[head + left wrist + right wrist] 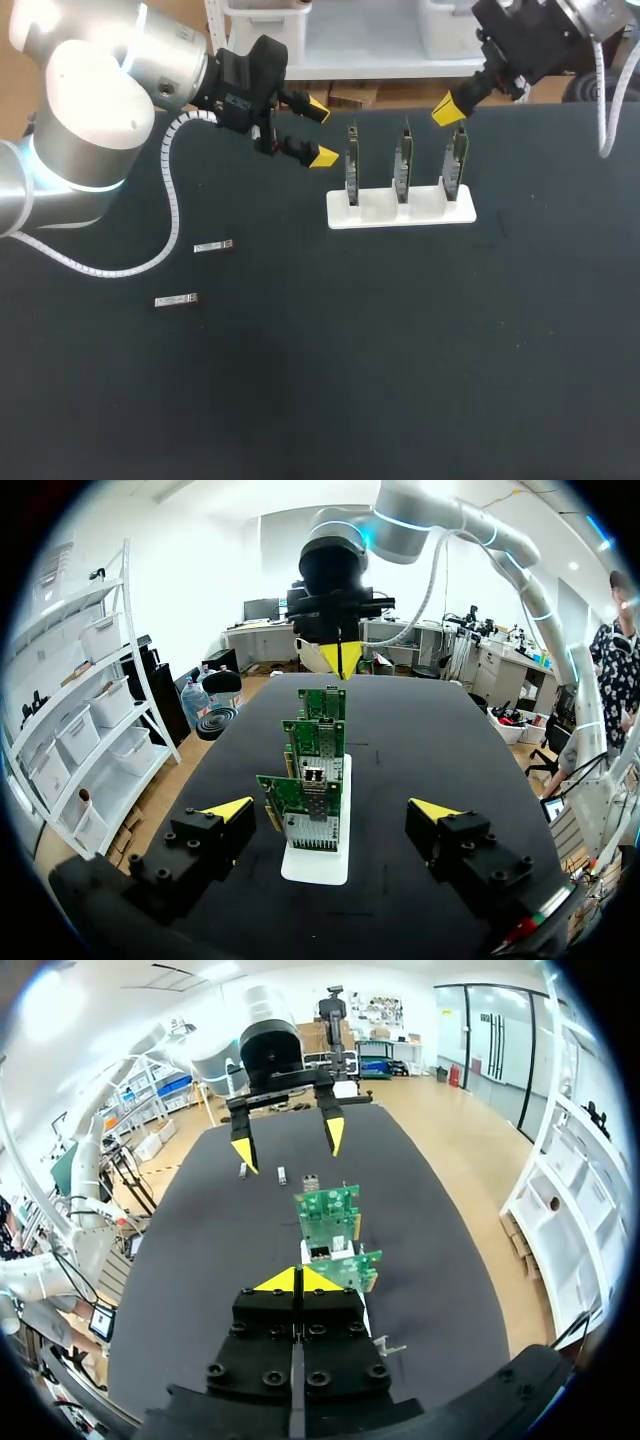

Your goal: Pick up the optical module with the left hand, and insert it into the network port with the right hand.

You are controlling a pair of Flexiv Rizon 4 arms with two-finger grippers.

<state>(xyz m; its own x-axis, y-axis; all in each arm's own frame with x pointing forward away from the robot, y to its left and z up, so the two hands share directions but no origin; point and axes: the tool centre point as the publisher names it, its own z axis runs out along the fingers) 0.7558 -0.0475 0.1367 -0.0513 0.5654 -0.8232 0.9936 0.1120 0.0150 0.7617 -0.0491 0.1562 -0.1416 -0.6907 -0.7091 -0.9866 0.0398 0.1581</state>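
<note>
**Both pincers empty, modules lying out on the desk**

The left pincer [322, 132] is spread wide and holds nothing. It hangs over the far side of the desk, its yellow tips pointing right, just beside the leftmost card. Open like this, it looks ready for the pick the task gives it, though it is well apart from anything to pick. The right pincer [448, 110] is closed tip against tip with nothing between, and it hangs just above the far right end of the card row. That seems a waiting pose until a module is handed across.

Between the two pincers stands a white plastic holder [380, 212] carrying three upright green network cards [403, 160] in a row from left to right. Standing them on edge probably keeps their metal ports reachable from the side.

The task's things lie flat to the left of the holder and nearer. One small silver optical module [213, 246] is farther out, and a second silver module [176, 300] lies nearer and further left. Neither is touched by a pincer. The left arm's white coiled cable [170, 200] droops beside them.

All of this rests on a matte black desk [400, 360], its surface flat and even.
</note>
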